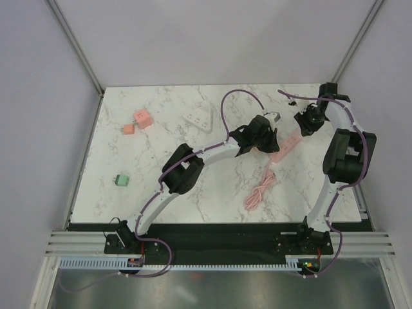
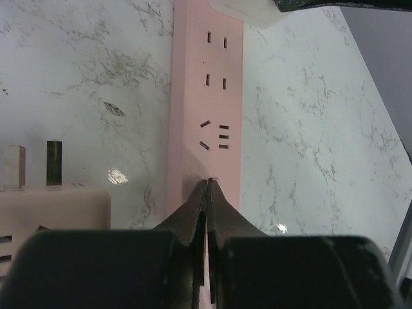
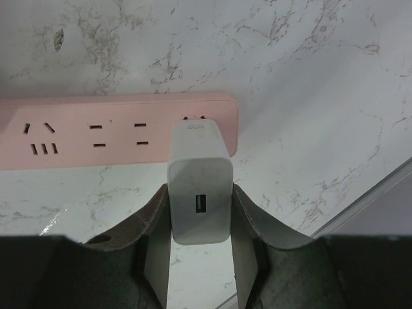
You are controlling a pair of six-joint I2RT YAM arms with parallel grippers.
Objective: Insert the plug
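A pink power strip (image 1: pixel 287 147) lies on the marble table right of centre. My right gripper (image 3: pixel 199 196) is shut on a white USB charger plug (image 3: pixel 199 187). It holds the plug upright over the strip's end socket (image 3: pixel 194 120), with the prong tips just showing at the strip's face. In the top view the right gripper (image 1: pixel 302 124) is at the strip's far end. My left gripper (image 2: pixel 207 183) is shut and empty, with its tips resting on the strip (image 2: pixel 206 96) near the three-pin socket. The white plug shows at the top of the left wrist view (image 2: pixel 241 9).
A pink adapter (image 2: pixel 51 206) with two upright prongs sits left of my left gripper. The strip's coiled pink cable (image 1: pixel 260 190) lies toward the front. A white triangular socket (image 1: pixel 198 119), two pink cubes (image 1: pixel 141 118) and a green plug (image 1: pixel 120 180) lie to the left.
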